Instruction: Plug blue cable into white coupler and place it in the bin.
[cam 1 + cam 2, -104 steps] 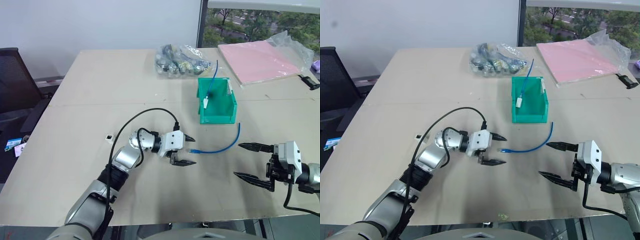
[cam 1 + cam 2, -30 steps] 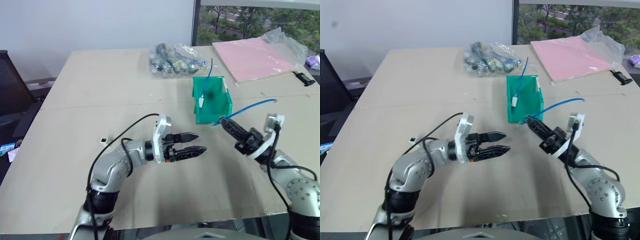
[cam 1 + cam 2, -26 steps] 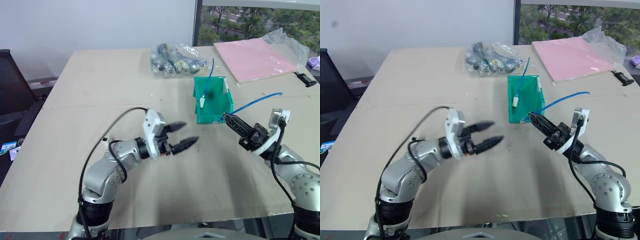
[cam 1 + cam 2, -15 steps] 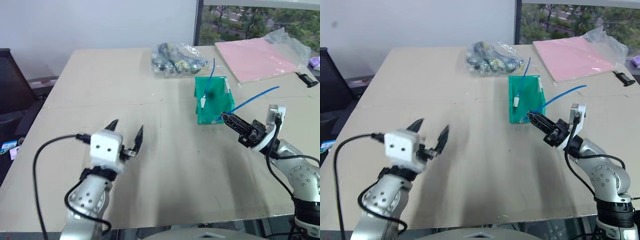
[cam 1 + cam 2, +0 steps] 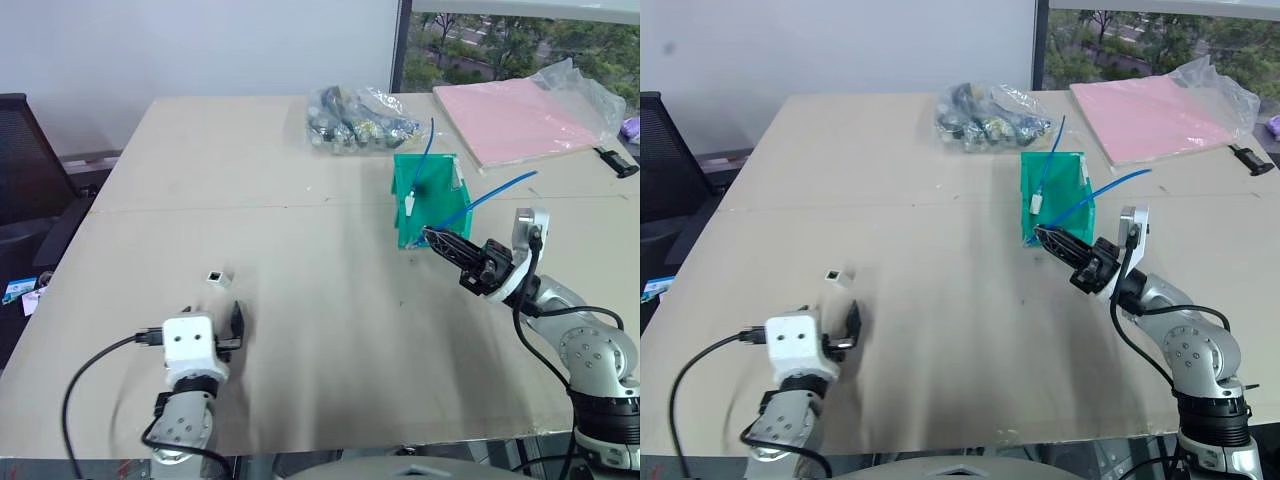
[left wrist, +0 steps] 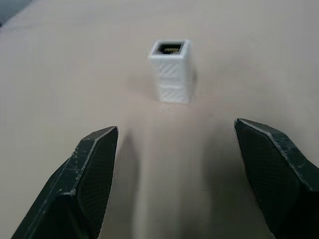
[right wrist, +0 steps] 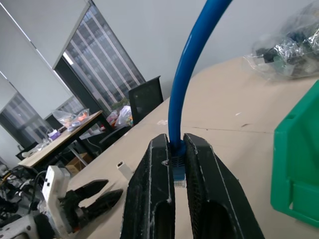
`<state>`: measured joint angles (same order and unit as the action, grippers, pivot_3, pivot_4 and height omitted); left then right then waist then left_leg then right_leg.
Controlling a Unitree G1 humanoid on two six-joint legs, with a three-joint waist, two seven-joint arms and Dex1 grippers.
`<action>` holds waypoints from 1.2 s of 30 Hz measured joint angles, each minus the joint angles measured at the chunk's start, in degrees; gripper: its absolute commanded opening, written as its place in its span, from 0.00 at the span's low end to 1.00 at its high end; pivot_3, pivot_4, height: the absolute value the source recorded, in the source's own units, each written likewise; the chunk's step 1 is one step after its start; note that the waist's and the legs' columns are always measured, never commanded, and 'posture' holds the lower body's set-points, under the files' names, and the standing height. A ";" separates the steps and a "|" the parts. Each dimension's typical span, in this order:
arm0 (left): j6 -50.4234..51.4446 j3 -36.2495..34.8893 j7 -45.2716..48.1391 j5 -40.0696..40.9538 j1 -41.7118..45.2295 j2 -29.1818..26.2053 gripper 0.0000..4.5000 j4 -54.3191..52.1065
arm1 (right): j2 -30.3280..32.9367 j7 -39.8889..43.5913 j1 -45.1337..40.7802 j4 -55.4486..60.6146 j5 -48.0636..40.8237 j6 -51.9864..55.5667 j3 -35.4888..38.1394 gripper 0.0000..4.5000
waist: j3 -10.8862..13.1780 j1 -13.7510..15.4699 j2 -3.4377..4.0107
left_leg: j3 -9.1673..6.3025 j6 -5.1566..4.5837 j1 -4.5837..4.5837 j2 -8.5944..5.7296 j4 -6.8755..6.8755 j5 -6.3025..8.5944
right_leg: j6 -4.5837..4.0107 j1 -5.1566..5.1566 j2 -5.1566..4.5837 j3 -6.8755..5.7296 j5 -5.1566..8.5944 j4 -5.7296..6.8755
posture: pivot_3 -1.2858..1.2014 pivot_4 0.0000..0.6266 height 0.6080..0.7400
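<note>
Left pincer: your left pincer (image 6: 174,164) sits low at the near left of the pale wooden surface (image 5: 300,330), its two black fingers spread wide with nothing between them.
White coupler: the tiny white plastic coupler block (image 5: 214,276) stands on the surface just beyond that pincer, apart from it, its dark socket hole facing up.
Bag: a clear plastic bag of cables (image 5: 360,118) lies at the far middle of the surface.
Green bin: the small green plastic box bin (image 5: 428,200) stands right of centre; a second thin blue cable (image 5: 424,158) with a white piece on its end leans inside it.
Right pincer: your right pincer (image 7: 174,194) is clamped on the clear plug end of the thin bright-blue network cable (image 5: 490,195), just in front of the bin; the cable arcs up and away to the right.
Pink pad: a pink sheet in a plastic sleeve (image 5: 520,115) lies far right.
</note>
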<state>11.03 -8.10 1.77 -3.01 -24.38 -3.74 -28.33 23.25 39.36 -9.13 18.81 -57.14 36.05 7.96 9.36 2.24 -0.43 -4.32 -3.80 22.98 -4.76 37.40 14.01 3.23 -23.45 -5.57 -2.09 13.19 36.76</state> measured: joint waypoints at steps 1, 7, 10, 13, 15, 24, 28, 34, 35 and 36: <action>-0.31 0.17 -0.73 -0.35 0.93 0.34 0.85 0.84 | -0.05 -0.02 -0.03 0.00 0.05 0.00 0.00 0.00 | 0.00 0.08 0.00 | -0.03 0.00 0.00 0.01 -0.01 0.00 | 0.00 0.00 0.01 -0.03 0.00 0.00 | 0.52 0.24 0.91; -3.22 0.60 -5.97 -2.64 6.14 2.96 0.85 5.87 | -1.24 -0.09 -0.72 -0.09 0.83 -0.07 -0.18 0.00 | -0.08 0.11 0.15 | -0.04 0.04 -0.07 0.03 0.01 -0.02 | 0.00 0.04 0.01 -0.03 -0.01 0.04 | 0.52 0.24 0.91; -4.17 0.82 -7.83 -3.52 8.31 3.56 0.85 8.07 | -1.43 -0.05 -1.81 -0.25 1.20 -0.07 -0.19 0.00 | -0.13 0.23 0.23 | -0.05 0.10 -0.10 0.02 0.02 -0.04 | 0.01 0.06 0.00 -0.07 -0.01 0.07 | 0.52 0.24 0.91; -4.54 -0.05 -9.09 -3.18 11.10 3.91 0.85 10.53 | -1.66 0.03 -2.22 -0.84 1.61 -0.08 -0.19 0.00 | -0.20 0.30 0.34 | -0.12 0.13 -0.12 0.02 0.02 -0.08 | 0.03 0.08 0.01 -0.14 0.00 0.11 | 0.52 0.24 0.91; -4.58 -0.77 -9.18 -2.42 12.42 3.85 0.85 11.66 | -1.67 0.04 -2.22 -0.94 1.86 -0.08 -0.17 0.00 | -0.24 0.25 0.41 | -0.13 0.16 -0.15 0.03 0.02 -0.11 | 0.01 0.07 0.03 -0.14 -0.01 0.14 | 0.52 0.24 0.91; -5.16 -1.45 -9.68 -1.92 16.86 3.33 0.85 15.58 | -2.35 -0.58 -1.49 -0.93 2.47 -0.53 -0.09 0.00 | -0.29 0.24 0.49 | -0.17 0.21 -0.17 0.03 0.02 -0.15 | -0.14 0.07 0.09 -0.12 -0.10 0.18 | 0.52 0.24 0.91; -5.20 -1.51 -10.16 -1.78 17.57 3.51 0.48 16.19 | -2.44 -1.07 -0.97 -0.90 2.66 -0.83 -0.06 0.00 | -0.31 0.20 0.52 | -0.17 0.22 -0.18 0.03 0.02 -0.15 | -0.14 0.07 0.10 -0.11 -0.10 0.18 | 0.52 0.24 0.91; -5.47 -1.58 -10.40 -1.25 17.89 3.71 0.15 17.17 | -2.44 -1.12 -0.90 -0.88 3.02 -1.42 -0.04 0.00 | -0.33 0.23 0.56 | -0.17 0.22 -0.17 0.03 0.02 -0.15 | -0.13 0.08 0.09 -0.12 -0.10 0.18 | 0.52 0.24 0.91; -5.61 -1.58 -10.34 -1.21 18.03 3.64 0.15 17.42 | -2.44 -1.13 -0.90 -0.88 3.12 -1.45 -0.04 0.00 | -0.35 0.24 0.58 | -0.17 0.22 -0.17 0.03 0.02 -0.15 | -0.13 0.08 0.09 -0.12 -0.10 0.18 | 0.52 0.24 0.91; -5.85 -1.54 -10.02 -1.14 18.30 3.21 0.15 17.91 | -2.44 -1.14 -0.90 -0.87 3.17 -1.48 -0.04 0.00 | -0.38 0.25 0.63 | -0.19 0.22 -0.18 0.03 0.02 -0.15 | -0.13 0.08 0.09 -0.14 -0.10 0.18 | 0.52 0.24 0.91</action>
<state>5.19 -9.64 -8.25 -4.14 -6.08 -0.52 -10.42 20.81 38.22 -10.03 17.94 -53.97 34.57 7.92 8.99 2.48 0.20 -4.51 -3.58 22.80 -4.73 37.42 13.86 3.10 -23.37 -5.48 -2.22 13.09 36.94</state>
